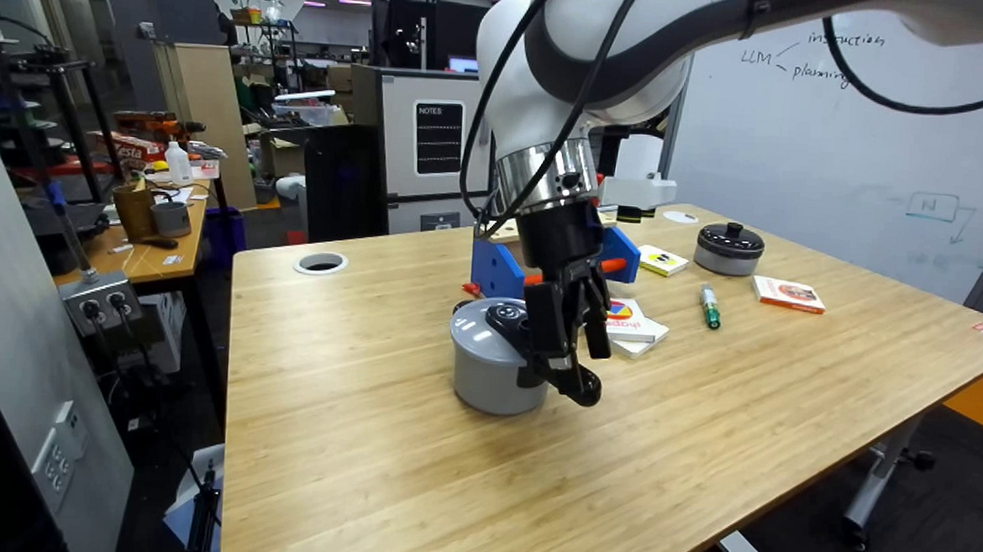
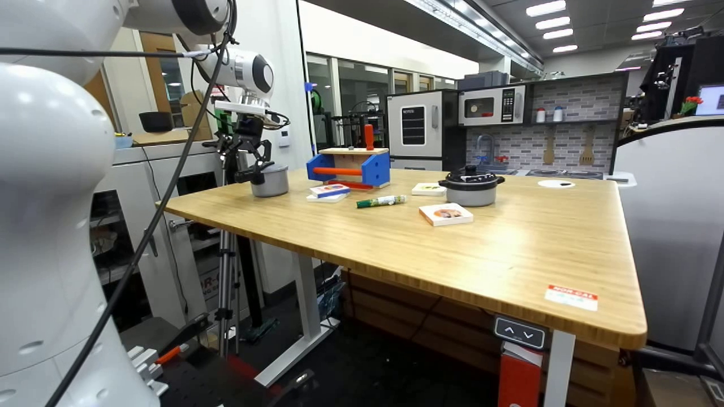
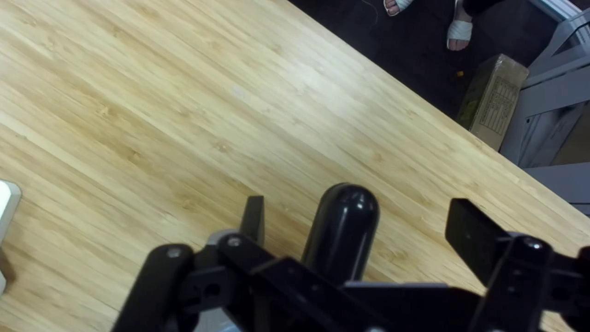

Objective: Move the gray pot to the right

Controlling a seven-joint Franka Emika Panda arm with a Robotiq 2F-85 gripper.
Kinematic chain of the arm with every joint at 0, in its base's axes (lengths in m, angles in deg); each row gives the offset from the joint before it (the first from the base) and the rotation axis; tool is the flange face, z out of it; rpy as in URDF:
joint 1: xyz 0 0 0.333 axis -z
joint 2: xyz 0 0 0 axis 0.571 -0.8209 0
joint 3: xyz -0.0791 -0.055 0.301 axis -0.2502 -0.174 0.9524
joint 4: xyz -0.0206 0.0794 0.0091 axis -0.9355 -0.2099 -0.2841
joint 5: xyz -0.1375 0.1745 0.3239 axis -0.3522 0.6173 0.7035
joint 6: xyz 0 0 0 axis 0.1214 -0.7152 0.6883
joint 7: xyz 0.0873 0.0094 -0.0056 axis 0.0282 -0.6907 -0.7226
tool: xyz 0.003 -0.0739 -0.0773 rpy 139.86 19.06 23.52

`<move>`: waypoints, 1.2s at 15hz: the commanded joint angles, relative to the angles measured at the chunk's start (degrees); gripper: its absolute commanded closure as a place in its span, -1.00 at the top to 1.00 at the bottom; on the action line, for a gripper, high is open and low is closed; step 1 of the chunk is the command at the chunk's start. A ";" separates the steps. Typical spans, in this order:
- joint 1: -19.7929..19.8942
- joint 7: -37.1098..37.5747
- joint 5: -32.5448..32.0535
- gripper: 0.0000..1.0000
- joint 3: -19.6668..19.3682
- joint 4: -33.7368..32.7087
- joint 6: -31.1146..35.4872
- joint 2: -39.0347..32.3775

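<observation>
The gray pot (image 1: 494,381) stands upright on the table with its lid on, and it also shows in an exterior view (image 2: 275,182). Its long black handle (image 1: 584,386) points away from the body toward the table's front side. My gripper (image 1: 576,352) is over the handle, beside the pot's body; it also shows in an exterior view (image 2: 249,161). In the wrist view, my gripper (image 3: 359,228) is open. The black handle (image 3: 343,226) lies between the two fingers, with bare space on both sides. Most of the pot's body is hidden there behind the gripper's links.
A blue-orange toy box (image 2: 350,164) stands close to the pot. Small books (image 1: 633,327), a green marker (image 1: 710,307), another book (image 1: 789,293) and a pot with a black lid (image 1: 728,253) are farther along the table. The table edge (image 3: 415,97) shows in the wrist view.
</observation>
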 commanded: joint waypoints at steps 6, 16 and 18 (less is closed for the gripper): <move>-0.52 -1.56 0.61 1.00 -0.38 -5.22 -5.32 -3.90; -0.51 -1.71 0.31 1.00 0.56 -7.65 -6.35 -3.03; -0.55 -1.89 0.29 0.64 0.77 -7.83 -6.34 -3.30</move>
